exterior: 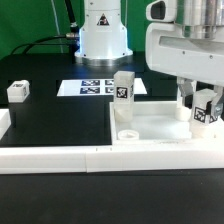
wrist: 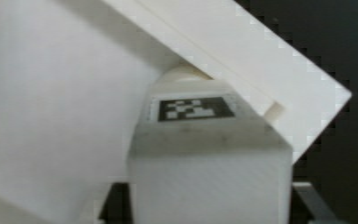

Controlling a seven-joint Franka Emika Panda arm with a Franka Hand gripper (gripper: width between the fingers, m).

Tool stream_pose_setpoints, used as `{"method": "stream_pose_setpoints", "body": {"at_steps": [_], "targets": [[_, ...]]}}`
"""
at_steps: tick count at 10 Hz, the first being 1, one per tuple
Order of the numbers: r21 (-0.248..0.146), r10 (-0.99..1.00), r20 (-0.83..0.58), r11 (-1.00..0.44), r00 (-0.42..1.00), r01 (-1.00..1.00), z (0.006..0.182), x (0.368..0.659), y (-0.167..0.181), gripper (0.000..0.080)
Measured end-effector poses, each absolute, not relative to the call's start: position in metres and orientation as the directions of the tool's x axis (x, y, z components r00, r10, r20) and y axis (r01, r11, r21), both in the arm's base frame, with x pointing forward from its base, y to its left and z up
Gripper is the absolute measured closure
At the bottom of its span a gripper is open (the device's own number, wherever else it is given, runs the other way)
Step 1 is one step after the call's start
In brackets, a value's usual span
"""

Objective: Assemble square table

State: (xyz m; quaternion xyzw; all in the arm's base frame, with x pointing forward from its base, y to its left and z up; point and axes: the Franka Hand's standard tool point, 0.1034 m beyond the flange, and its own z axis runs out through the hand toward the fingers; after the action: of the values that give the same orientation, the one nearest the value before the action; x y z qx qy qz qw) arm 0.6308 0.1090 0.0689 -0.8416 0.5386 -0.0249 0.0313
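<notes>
The white square slab (exterior: 160,127) lies at the exterior view's right, with a round socket (exterior: 128,133) near its front corner. One tagged white leg block (exterior: 123,92) stands upright on the slab's back-left corner. My gripper (exterior: 203,104) is over the slab's right side, shut on a second tagged leg block (exterior: 206,113) that it holds upright just above or on the slab. In the wrist view this leg (wrist: 202,160), with its tag facing the camera, fills the space between my gripper (wrist: 211,208) jaws, and the slab's rim (wrist: 247,60) runs behind it. A third leg block (exterior: 18,90) lies at the left.
The marker board (exterior: 95,87) lies flat behind the slab. Long white border bars run along the front (exterior: 60,160) and the left edge (exterior: 5,125). The arm's white base (exterior: 103,35) stands at the back on the black table.
</notes>
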Motion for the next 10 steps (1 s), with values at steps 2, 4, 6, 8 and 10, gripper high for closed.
{"method": "stream_pose_setpoints", "body": {"at_steps": [2,4,6,8,10], "targets": [[-0.078,-0.965,-0.007,-0.262,0.263,-0.962,0.0688,0.6305,0.1081,0.0509],[-0.068,-0.993,-0.029,-0.115,0.117,-0.991,0.0684,0.6290,0.1064,0.0509],[-0.021,-0.983,-0.079,0.166,-0.164,-0.986,0.0682,0.6255,0.1035,0.0509],[0.005,-0.914,-0.126,0.388,-0.385,-0.922,0.0675,0.6252,0.1018,0.0509],[0.001,-0.877,-0.142,0.464,-0.460,-0.886,0.0673,0.6241,0.1021,0.0504]]}}
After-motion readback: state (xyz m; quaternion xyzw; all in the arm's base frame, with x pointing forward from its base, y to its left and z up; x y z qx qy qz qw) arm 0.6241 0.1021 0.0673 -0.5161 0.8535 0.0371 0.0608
